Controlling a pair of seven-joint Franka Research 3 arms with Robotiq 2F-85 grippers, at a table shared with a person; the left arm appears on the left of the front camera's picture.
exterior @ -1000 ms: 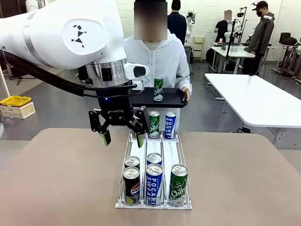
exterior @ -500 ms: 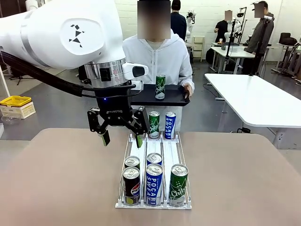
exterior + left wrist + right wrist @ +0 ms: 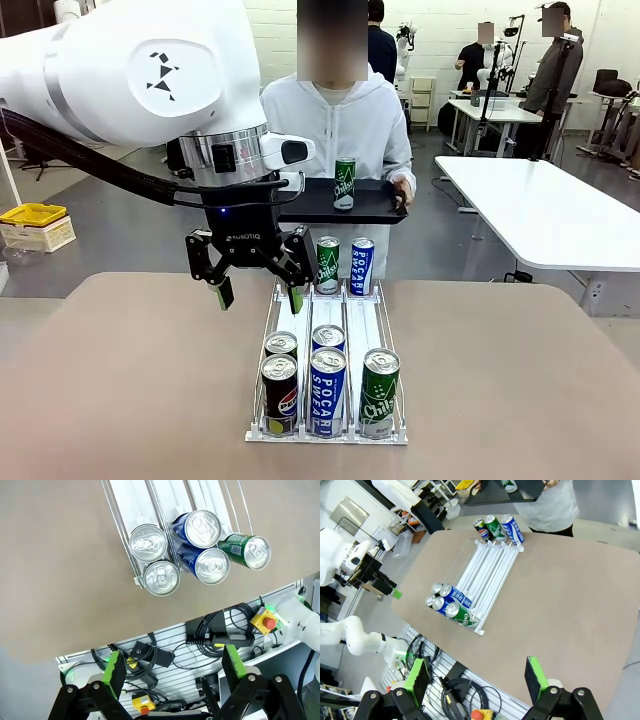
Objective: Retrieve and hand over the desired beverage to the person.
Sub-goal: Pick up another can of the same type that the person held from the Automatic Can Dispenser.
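The person, in a white hooded jacket, stands at the far side holding a black tray with a green can upright on it. On the table a white wire rack holds black, blue and green cans at its near end and a green and a blue can at its far end. My left gripper hangs open high up near the rack's near end, holding nothing; in its wrist view it looks down on the near cans. My right gripper is open and empty, off the table's near edge, with the rack far ahead.
The tan table has free room on both sides of the rack. A white table stands at the right behind it. A yellow bin sits at the far left. Cables and a red stop button lie below the near edge.
The person has shifted the tray and its green can slightly to the right and up. Both grippers stay open and my left arm has hardly moved.
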